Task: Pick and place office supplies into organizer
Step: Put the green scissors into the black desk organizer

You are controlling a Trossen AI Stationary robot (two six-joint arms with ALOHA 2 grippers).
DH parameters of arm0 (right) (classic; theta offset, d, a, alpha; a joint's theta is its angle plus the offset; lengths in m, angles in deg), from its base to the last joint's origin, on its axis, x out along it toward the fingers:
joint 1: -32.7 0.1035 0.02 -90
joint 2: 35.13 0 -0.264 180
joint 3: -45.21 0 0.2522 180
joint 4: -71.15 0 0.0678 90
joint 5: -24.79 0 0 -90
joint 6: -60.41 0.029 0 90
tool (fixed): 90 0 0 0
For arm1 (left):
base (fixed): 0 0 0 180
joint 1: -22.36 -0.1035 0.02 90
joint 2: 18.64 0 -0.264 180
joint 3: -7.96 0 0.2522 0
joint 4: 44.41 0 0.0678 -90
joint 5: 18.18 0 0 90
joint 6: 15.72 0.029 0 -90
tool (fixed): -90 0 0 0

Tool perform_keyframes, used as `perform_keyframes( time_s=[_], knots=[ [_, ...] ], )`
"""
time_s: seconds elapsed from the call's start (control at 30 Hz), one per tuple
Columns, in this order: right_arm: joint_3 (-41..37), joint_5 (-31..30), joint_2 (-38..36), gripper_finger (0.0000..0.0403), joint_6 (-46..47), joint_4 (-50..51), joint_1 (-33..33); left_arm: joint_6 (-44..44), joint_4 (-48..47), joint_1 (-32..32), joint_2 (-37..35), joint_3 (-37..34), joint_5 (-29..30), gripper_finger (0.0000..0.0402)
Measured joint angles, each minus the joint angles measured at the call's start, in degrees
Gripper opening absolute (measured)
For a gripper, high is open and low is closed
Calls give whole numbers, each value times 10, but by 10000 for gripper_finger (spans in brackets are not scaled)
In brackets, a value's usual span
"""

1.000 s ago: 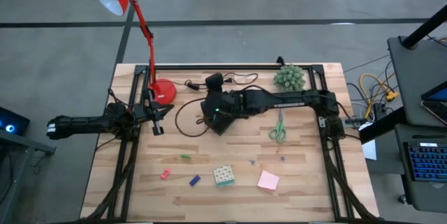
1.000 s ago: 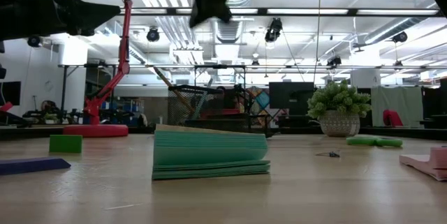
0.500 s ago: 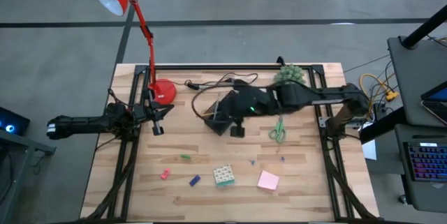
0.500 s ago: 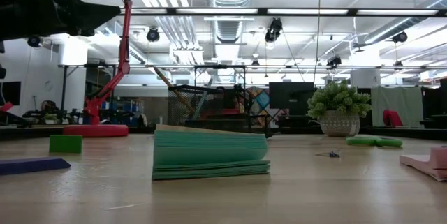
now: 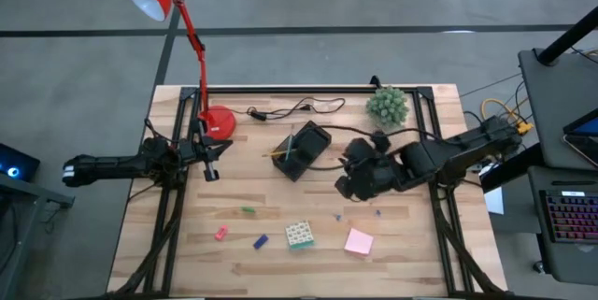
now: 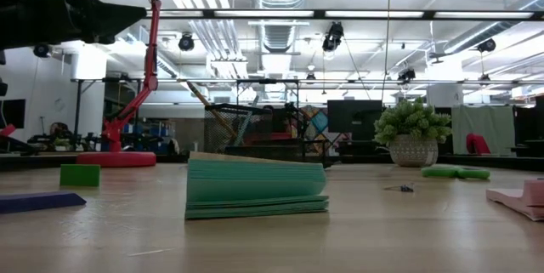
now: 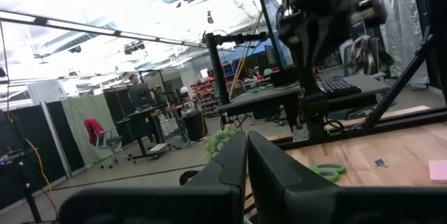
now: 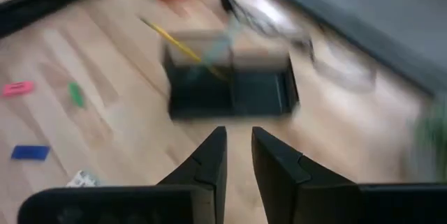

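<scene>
The black organizer (image 5: 302,150) sits mid-table with a wooden pencil (image 8: 178,46) and a teal pen (image 5: 291,145) sticking out of it. My right gripper (image 5: 342,184) hovers to its right and nearer, narrowly open and empty (image 8: 237,155), pointing at the organizer (image 8: 230,88). My right arm hides the green-handled scissors in the high view; they lie flat in the low view (image 6: 455,172). The patterned block (image 5: 299,235), pink pad (image 5: 359,241), blue piece (image 5: 261,241), red piece (image 5: 221,233) and green piece (image 5: 249,209) lie near the front. My left gripper (image 5: 213,160) waits at the left, shut (image 7: 246,144).
The red lamp's base (image 5: 218,122) and a black cable (image 5: 290,108) lie behind the organizer. The spiky plant ball (image 5: 387,105) stands at the far right. Two tiny pieces (image 5: 377,212) lie near the pink pad. Bare wood shows between the organizer and the front items.
My right gripper has drawn back from over the organizer toward the table's right and near side, uncovering the organizer with the pencil and pen in it. It now covers the scissors in the high view.
</scene>
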Motion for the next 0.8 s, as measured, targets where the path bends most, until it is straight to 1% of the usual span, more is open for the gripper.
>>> perform_keyframes(
  time_s=[0.1,0.2,0.37,0.5,0.6,0.7,0.8],
  knots=[
    [-38,42,-8,58,128,48,-2,0,3,0,0,0,0,0],
    [-79,104,-8,58,195,75,-6,0,10,0,0,0,0,0],
    [-149,192,-7,58,246,70,-6,0,10,0,0,0,0,0],
    [-208,271,-7,64,254,44,-6,0,10,0,0,0,0,0],
    [-247,291,-6,82,268,3,-6,0,10,0,0,0,0,0],
    [-283,295,-6,107,279,-40,-6,0,10,0,0,0,0,0],
    [-309,295,-6,134,298,-50,-6,0,9,0,0,0,0,0]
  ],
)
